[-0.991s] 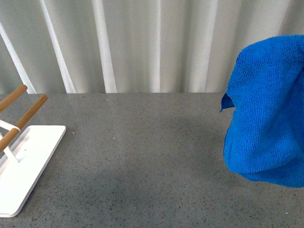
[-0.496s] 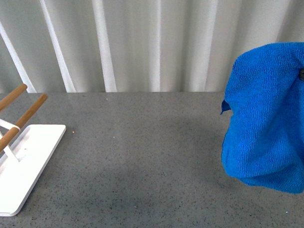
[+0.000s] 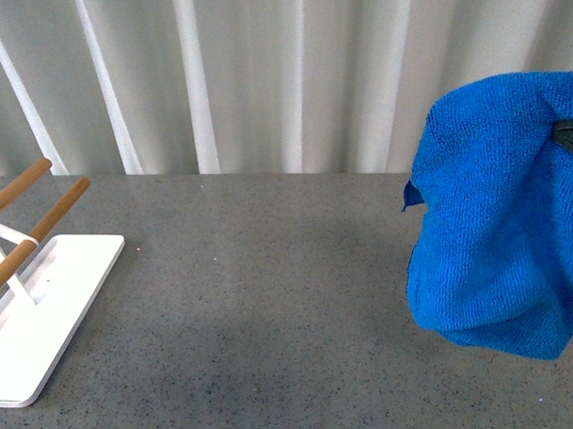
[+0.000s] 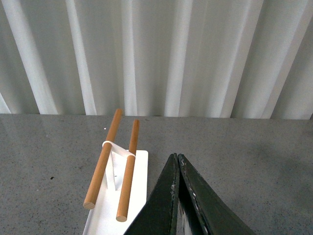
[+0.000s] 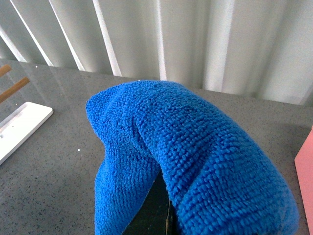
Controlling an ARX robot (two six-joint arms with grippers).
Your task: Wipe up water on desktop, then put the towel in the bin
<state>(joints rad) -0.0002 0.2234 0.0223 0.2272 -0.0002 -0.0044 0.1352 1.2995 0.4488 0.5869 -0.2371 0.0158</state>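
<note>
The blue towel [image 3: 494, 217] hangs in the air over the right side of the dark speckled desktop [image 3: 271, 300], clear of the surface. My right gripper [image 3: 572, 135] is shut on the towel, and only a black tip shows at the right edge. In the right wrist view the towel [image 5: 195, 147] drapes over the dark fingers [image 5: 155, 210] and hides most of them. An edge of the pink bin [image 5: 306, 166] shows beside the towel. My left gripper [image 4: 177, 159] is shut and empty above the desktop, next to the white tray.
A flat white tray [image 3: 45, 298] with two wooden rods [image 3: 37, 228] stands at the left of the desktop; it also shows in the left wrist view [image 4: 139, 166]. White curtains [image 3: 263, 74] hang behind the desk's far edge.
The towel and my right gripper have drifted a little to the left. The tray and the left gripper have not moved.
</note>
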